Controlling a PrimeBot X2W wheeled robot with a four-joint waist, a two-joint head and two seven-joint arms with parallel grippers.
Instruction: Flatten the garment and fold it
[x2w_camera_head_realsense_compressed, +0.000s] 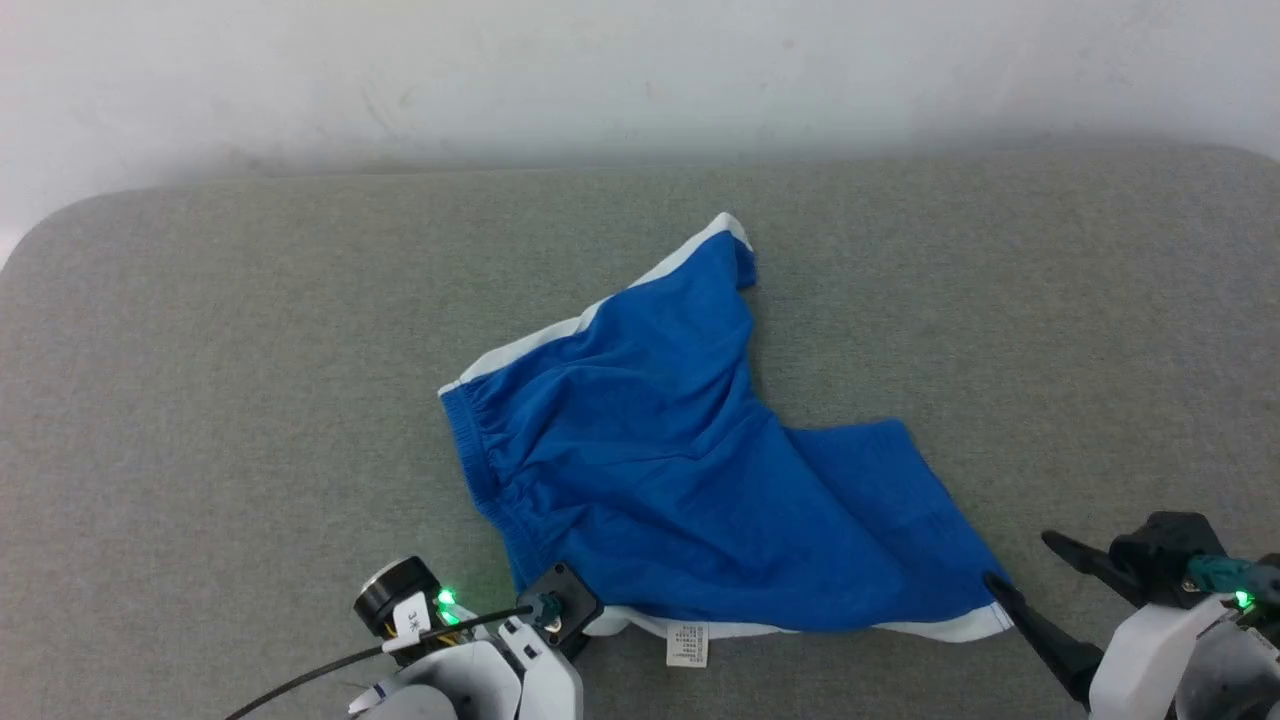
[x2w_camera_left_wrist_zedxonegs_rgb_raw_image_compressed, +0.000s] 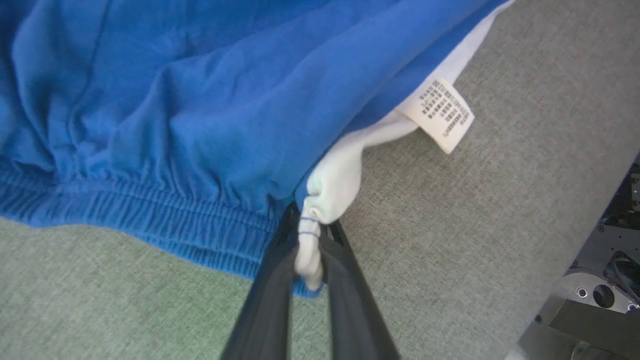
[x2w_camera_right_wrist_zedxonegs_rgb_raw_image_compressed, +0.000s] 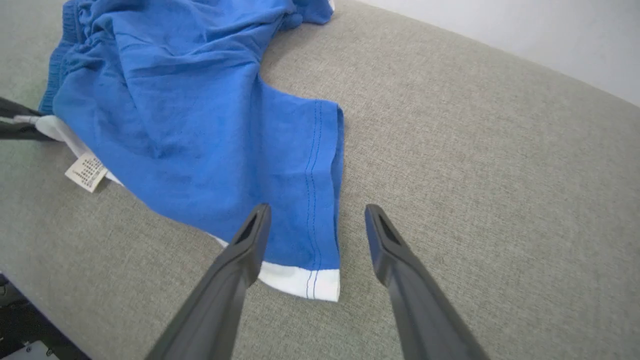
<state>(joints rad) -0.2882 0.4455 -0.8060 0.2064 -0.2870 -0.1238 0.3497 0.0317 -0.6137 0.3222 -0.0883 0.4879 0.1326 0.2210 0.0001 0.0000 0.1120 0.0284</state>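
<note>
Left gripper pinches the garment at its waistband corner; right gripper spread wide at the hem.

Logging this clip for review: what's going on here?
The robot is working on the blue shorts, which lie rumpled on a grey padded surface. Its left hand is shut on the white corner at the waistband end, near the label. Its right hand is open at the hem corner of one leg, not yet closed on it. Nothing is folded so far.
</note>
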